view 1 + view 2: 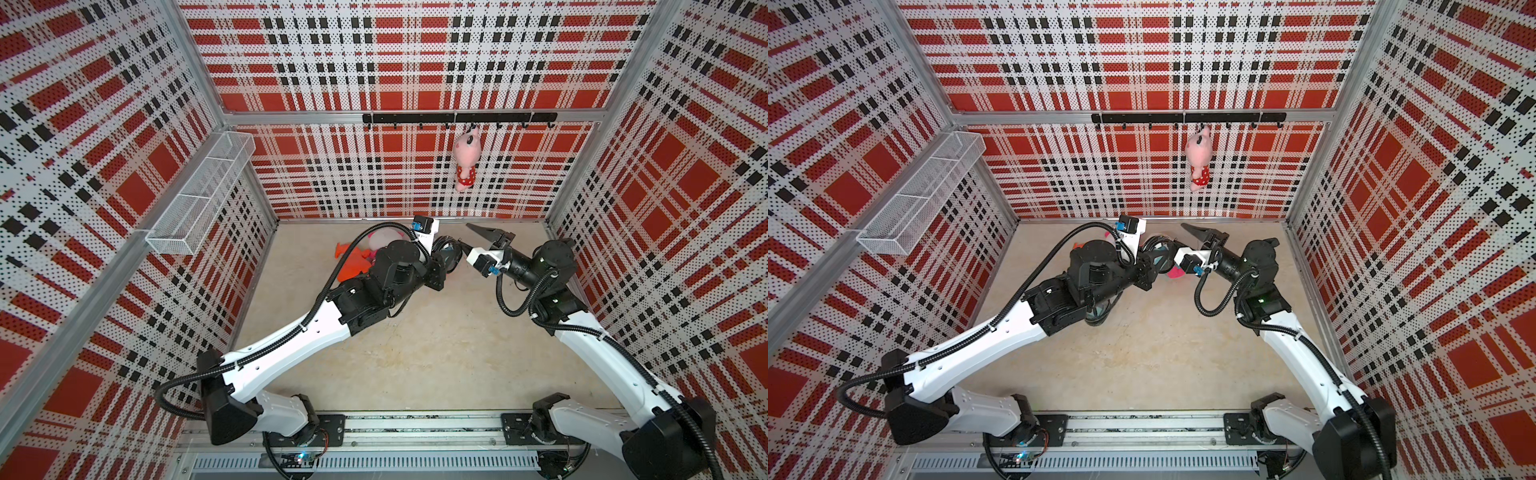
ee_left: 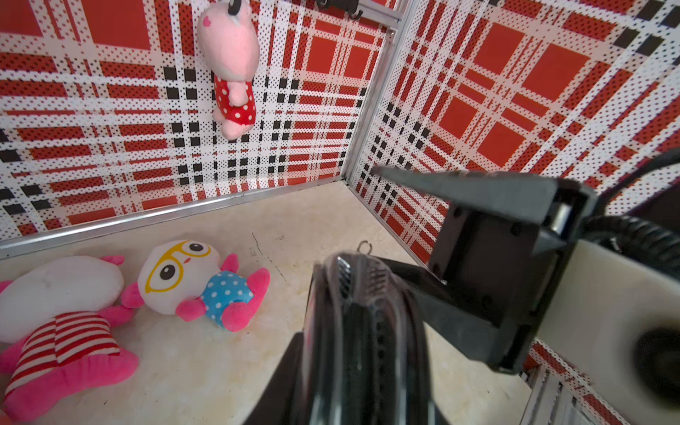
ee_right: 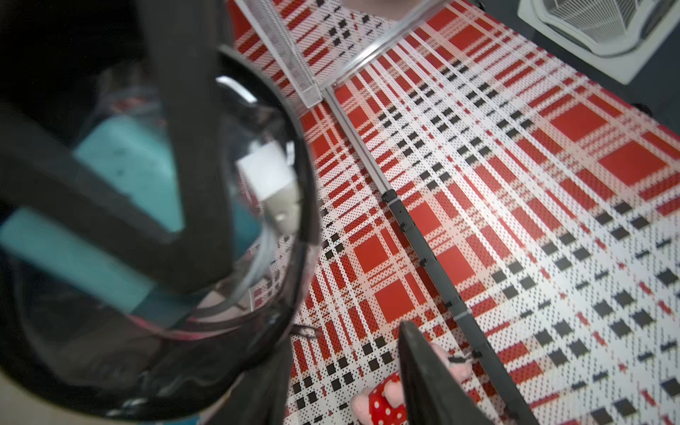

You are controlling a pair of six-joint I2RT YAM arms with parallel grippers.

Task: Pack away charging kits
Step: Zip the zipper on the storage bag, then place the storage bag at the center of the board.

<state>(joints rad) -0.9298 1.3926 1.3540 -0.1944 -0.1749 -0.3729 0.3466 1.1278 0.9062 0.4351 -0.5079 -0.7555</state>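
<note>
Red checked walls (image 1: pixel 415 62); my left claw (image 1: pixel 441 266) pinches the black case (image 2: pixel 364 312) (teal plug (image 3: pixel 128 165) inside), right claw (image 1: pixel 467 239) spread wide.

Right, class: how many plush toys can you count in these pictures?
3. A pink toy hangs from the hook rail; a white toy with yellow glasses and a red-striped toy lie side by side on the floor. Others may be hidden.
</note>
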